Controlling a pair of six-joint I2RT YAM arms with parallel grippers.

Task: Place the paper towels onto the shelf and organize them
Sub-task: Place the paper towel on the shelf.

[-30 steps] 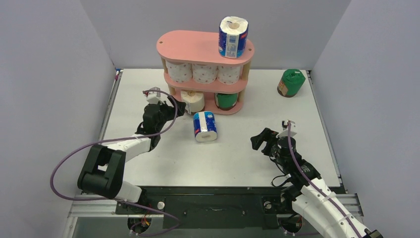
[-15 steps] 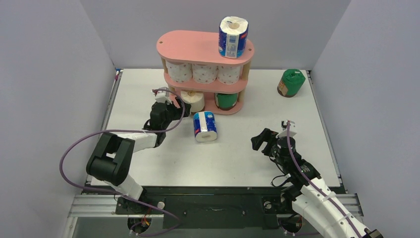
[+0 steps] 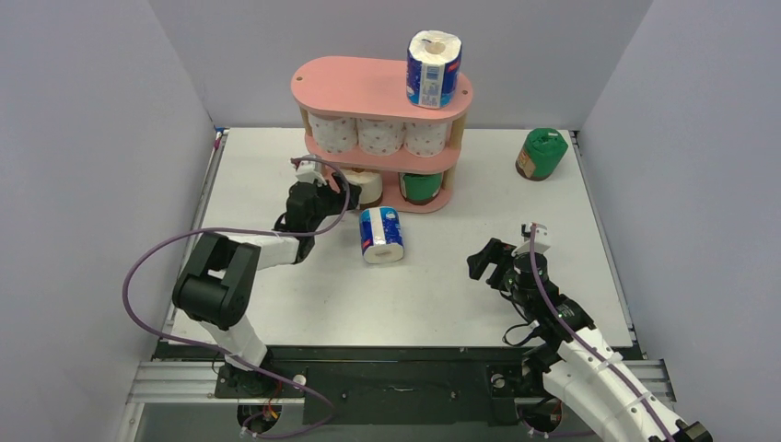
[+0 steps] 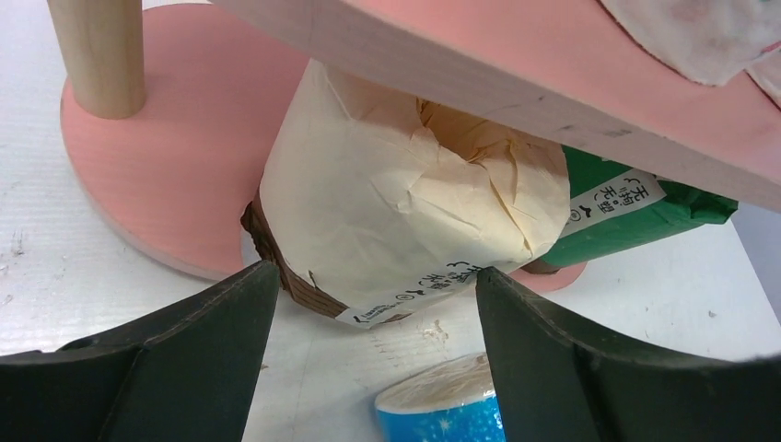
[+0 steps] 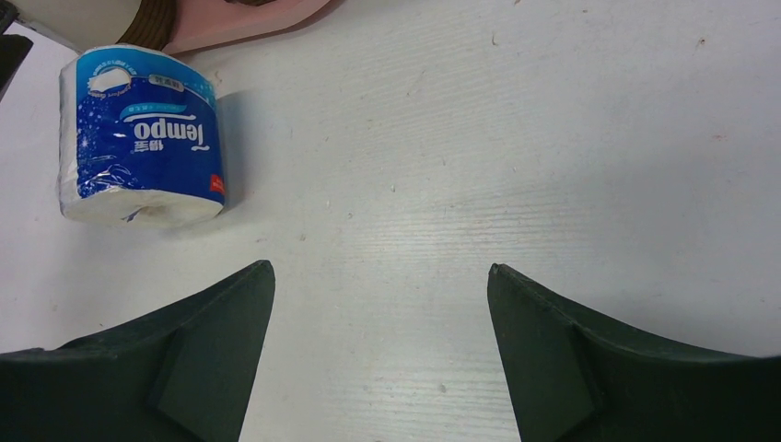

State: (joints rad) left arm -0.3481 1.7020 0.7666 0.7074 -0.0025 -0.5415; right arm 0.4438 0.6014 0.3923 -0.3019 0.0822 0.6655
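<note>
Lab test booth (grey walls [image 3: 92, 138] enclose white table [image 3: 442, 295]).

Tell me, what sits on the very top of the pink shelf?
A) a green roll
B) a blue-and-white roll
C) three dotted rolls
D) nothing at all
B: a blue-and-white roll stands by itself on the top board of the pink shelf, while the dotted rolls sit one board lower.
</note>
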